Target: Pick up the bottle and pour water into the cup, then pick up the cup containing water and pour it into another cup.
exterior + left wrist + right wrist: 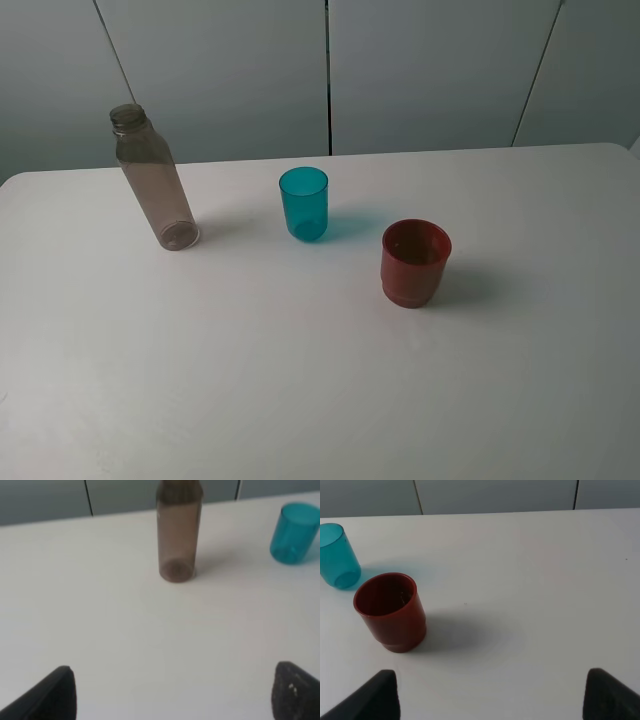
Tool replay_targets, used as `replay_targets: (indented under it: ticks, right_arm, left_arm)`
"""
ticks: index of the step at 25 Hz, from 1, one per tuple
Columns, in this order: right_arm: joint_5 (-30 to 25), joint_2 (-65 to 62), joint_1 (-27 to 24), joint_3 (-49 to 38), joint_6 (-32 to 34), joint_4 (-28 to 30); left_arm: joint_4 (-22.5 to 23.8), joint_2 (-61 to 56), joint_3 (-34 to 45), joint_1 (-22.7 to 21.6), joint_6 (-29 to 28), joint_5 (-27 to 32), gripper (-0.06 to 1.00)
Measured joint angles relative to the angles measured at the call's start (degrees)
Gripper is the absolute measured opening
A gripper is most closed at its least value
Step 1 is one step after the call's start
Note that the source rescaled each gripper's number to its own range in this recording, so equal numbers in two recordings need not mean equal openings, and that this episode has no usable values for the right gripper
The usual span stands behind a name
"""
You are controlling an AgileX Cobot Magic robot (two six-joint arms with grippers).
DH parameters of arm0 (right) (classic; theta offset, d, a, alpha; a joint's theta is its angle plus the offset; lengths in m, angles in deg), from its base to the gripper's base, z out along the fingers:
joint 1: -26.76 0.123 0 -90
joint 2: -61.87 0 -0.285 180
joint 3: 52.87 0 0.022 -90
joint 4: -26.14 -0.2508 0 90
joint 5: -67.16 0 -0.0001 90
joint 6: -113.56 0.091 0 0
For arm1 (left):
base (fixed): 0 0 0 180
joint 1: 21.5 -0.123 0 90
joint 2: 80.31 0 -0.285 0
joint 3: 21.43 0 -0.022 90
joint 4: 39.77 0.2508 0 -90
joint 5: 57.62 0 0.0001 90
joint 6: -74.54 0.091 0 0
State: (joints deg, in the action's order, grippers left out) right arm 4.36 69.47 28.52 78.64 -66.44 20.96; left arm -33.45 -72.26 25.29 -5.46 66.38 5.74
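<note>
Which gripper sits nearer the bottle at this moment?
Left. The left gripper faces the bottle straight ahead, jaws open, with bare table between them. The right gripper, also open, faces the red cup, and its wrist view does not show the bottle.

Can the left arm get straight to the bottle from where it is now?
Probably yes. The left gripper is open and faces the bottle, with only bare table between them. The teal cup stands off to one side, apart from the bottle, so it should not block the approach.
</note>
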Motion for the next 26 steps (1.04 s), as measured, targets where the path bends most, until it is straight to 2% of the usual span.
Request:
replay_targets:
  ticks: [3,8,11,18,26]
  right_arm:
    - [0.0,0.0,0.0,0.0,0.0,0.0]
    - [0.0,0.0,0.0,0.0,0.0,0.0]
    - [0.0,0.0,0.0,0.0,0.0,0.0]
    - [0.0,0.0,0.0,0.0,0.0,0.0]
    - [0.0,0.0,0.0,0.0,-0.4,0.0]
  left_arm:
    - [-1.1,-0.1,-0.1,0.0,0.7,2.2,1.00]
    - [-1.2,-0.3,-0.1,0.0,0.8,2.4,1.00]
    - [0.4,-0.3,0.7,0.0,0.8,0.1,1.00]
    - [1.3,-0.3,1.2,-0.2,0.8,-0.8,1.00]
    - [1.3,-0.3,1.2,-10.9,0.9,-0.9,1.00]
